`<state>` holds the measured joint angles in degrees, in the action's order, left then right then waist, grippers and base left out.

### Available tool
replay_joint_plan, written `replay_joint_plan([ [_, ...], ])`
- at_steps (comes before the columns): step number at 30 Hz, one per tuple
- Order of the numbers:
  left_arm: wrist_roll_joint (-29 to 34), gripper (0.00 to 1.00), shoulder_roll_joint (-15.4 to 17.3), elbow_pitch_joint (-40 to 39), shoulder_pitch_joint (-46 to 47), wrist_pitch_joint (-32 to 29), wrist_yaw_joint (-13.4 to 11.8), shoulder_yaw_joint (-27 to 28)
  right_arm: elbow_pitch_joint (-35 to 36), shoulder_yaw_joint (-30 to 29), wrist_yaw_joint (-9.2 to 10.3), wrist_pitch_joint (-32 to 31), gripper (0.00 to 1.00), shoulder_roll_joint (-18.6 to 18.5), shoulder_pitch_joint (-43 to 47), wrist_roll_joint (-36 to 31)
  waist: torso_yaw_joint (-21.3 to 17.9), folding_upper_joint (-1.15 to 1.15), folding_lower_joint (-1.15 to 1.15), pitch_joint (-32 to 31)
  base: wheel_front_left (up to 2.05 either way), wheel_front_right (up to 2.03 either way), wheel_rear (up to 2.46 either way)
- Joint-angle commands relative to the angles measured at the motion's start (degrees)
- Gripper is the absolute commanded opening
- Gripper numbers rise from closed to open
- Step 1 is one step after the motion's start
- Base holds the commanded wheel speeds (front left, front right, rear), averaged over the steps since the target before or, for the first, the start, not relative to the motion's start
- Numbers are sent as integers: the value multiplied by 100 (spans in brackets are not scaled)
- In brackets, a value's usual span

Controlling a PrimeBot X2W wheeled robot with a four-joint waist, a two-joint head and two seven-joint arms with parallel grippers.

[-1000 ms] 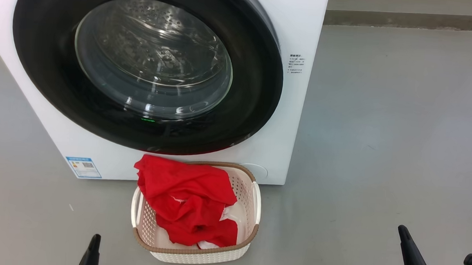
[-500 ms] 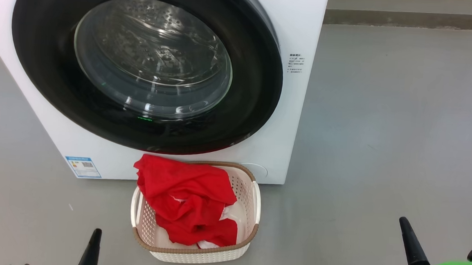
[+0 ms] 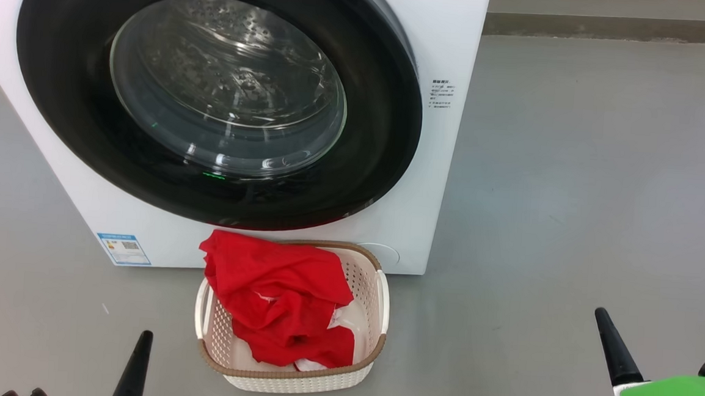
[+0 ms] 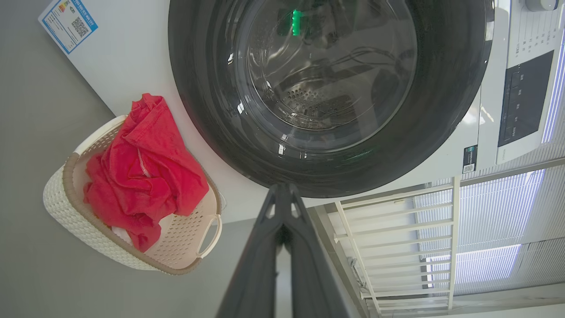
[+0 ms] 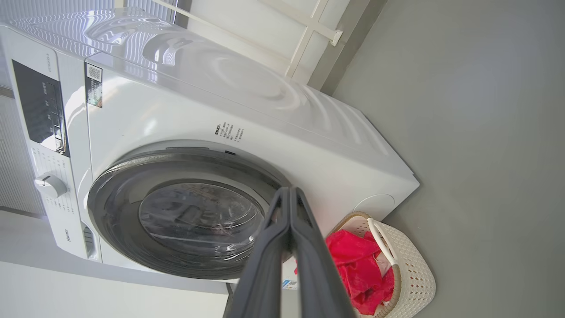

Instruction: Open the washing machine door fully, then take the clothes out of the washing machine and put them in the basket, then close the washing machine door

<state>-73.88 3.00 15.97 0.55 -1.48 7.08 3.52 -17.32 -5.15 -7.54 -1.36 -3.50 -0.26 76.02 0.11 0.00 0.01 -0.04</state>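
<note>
**Red laundry in the basket, round door against the machine front**

A smooth, matt grey floor (image 3: 574, 175) runs under everything. On it stands the washing machine (image 3: 443, 216), a glossy white box with rounded edges. The right wrist view shows a dark control panel (image 5: 42, 110) and a round white knob (image 5: 49, 185) at its top end. A small blue label (image 3: 124, 249) sits low on the front.

The door (image 3: 57, 119) is a large circle with a wide, shiny black rim. It lies against the machine's front and looks shut. Its centre is a clear domed glass window (image 3: 231, 86), and perforated steel shows dimly through it.

The basket (image 3: 292, 383) stands on the floor just in front of the machine, below the door. It is a cream-white, rounded rectangle of perforated plastic with a brown woven-look rim and pale loop handles at the sides. The clothes (image 3: 279, 297) lie inside it as crumpled soft red fabric with white patches. One fold hangs over the rim on the machine's side.

The left pincer (image 3: 143, 341) hovers high above the floor to the basket's left, well apart from it. Its two long dark tapered fingers are pressed together on nothing. The right pincer (image 3: 603, 320), with a bright green housing (image 3: 677, 395) behind it, is likewise closed tight and empty, far to the basket's right.
</note>
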Motion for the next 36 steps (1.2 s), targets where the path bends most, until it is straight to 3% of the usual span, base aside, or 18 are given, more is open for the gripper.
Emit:
replay_joint_plan([
  [1,-190,0,50,-161,294,-51,32,180,192,26,1,-53,0,-51,-301,172,-1,0,0,1,0,0,0],
  [28,-1797,0,-12,-193,559,-495,41,300,327,-141,5,-510,0,60,-588,1583,-10,0,0,22,0,0,0],
  [36,-1827,0,-13,-194,564,-503,41,302,330,-144,5,-518,0,62,-593,1609,-11,0,0,22,0,0,0],
])
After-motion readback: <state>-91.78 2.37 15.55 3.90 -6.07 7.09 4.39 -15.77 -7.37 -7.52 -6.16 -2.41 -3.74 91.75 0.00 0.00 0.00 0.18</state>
